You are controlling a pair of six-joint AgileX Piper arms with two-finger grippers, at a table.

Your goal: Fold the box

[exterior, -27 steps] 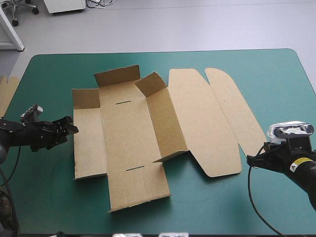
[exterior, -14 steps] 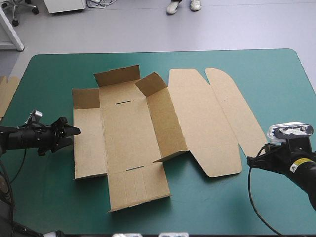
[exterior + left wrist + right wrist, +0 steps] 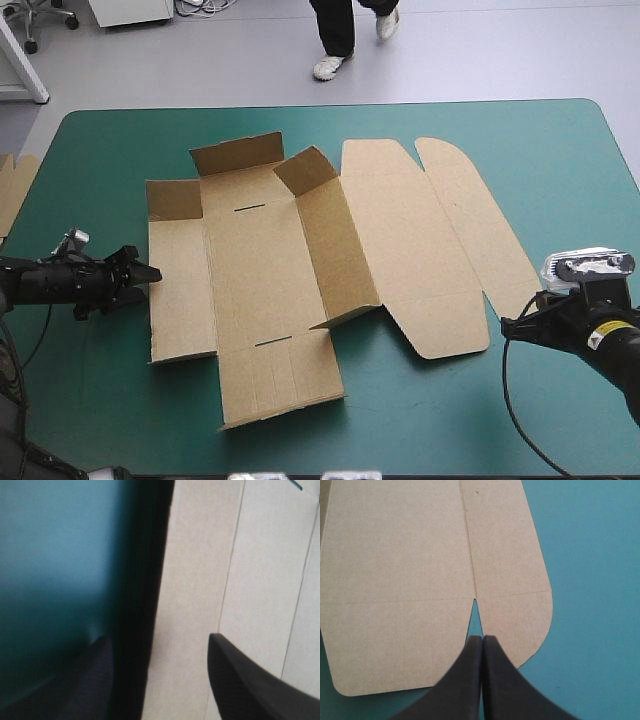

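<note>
teal-green cover (image 3: 560,160) — brown box (image 3: 250,270) mostly flat

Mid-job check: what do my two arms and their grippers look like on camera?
The left arm and right arm are black. The left gripper and right gripper each have two broad black fingers curved like fins. The right arm carries a small yellow label.

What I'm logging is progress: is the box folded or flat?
Mostly flat: the box has one wall and its far flaps raised; lid lies spread.
</note>
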